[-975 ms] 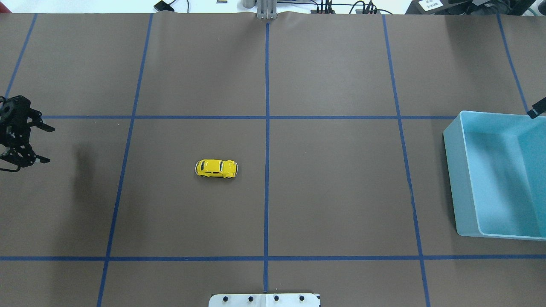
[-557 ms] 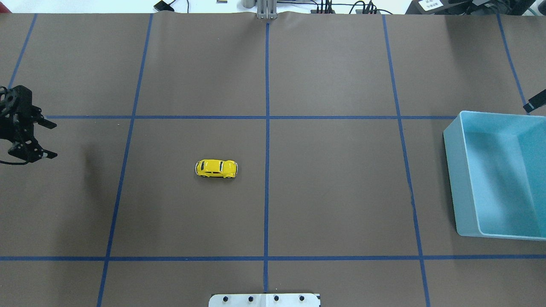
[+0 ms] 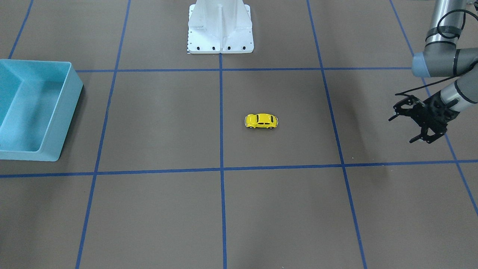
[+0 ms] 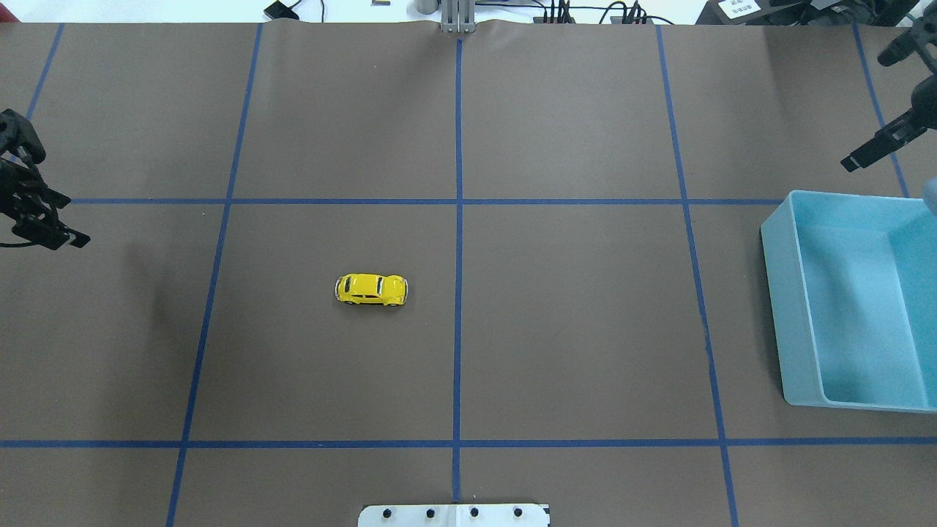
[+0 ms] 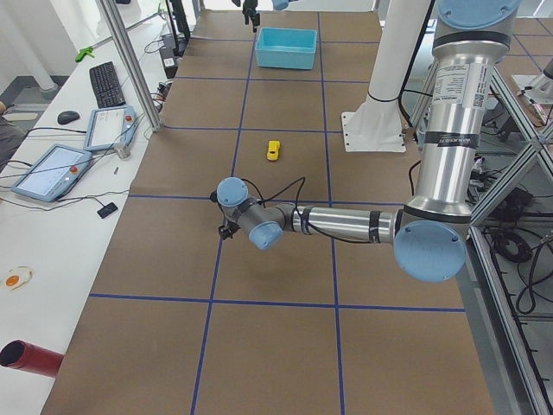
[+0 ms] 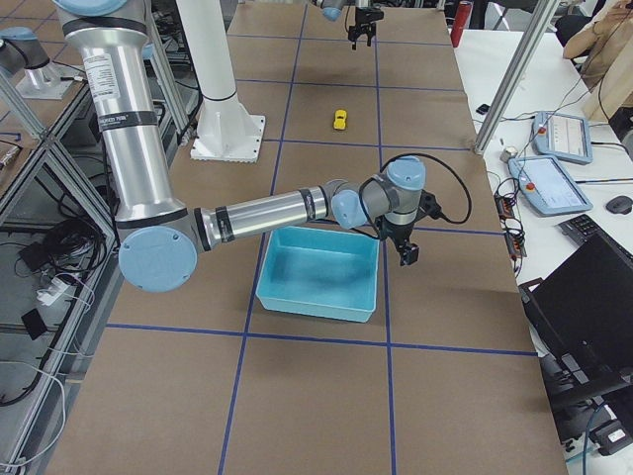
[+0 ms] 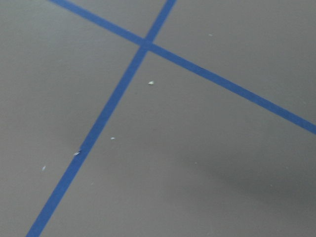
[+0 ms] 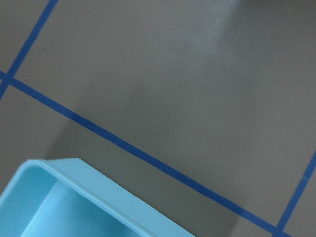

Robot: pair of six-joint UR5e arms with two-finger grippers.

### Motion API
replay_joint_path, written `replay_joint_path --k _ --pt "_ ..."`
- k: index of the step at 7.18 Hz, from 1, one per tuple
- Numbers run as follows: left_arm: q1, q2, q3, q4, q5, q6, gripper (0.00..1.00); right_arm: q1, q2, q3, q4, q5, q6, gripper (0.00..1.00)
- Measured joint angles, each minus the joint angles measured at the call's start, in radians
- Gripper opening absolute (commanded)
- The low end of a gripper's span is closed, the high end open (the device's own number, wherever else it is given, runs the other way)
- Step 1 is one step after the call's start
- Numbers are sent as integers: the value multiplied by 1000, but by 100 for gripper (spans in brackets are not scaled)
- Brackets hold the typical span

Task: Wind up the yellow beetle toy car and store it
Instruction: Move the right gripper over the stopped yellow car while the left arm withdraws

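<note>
Yellow beetle toy car [image 4: 371, 290], tiny and glossy, is seen standing on its wheels on the brown-covered counter [image 4: 571, 329], just to the robot's left of the central blue tape line [image 4: 458, 146]. It is touched by neither pincer. The left pincer [image 3: 401, 130] is held with fingers apart, well away from the car. The right pincer [image 4: 864, 112], its fingers likewise spread, is held near the light-blue rectangular plastic bin [image 4: 787, 293], which is set well apart from the car.

Bright, even overhead light leaves a soft shadow near the left hand [image 3: 400, 130]; wrist views slightly blurred.
</note>
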Motion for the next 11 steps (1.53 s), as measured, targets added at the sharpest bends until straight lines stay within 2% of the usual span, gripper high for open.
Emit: replay_joint_path --k 3,4,6,9,11 --pt "-154 -4 -1 251 0 -25 100 -104 61 63 0 -95 2 100" --pt "-191 -4 -6 324 -1 -26 100 -174 76 100 1 -162 4 100" --pt "-232 9 -40 428 -1 -33 100 -287 122 137 0 -208 10 100" --pt "-315 89 -60 460 -3 -53 100 -469 230 183 -22 -203 11 100" --pt "-355 131 -64 480 -1 -55 100 -591 351 130 -31 -213 10 99"
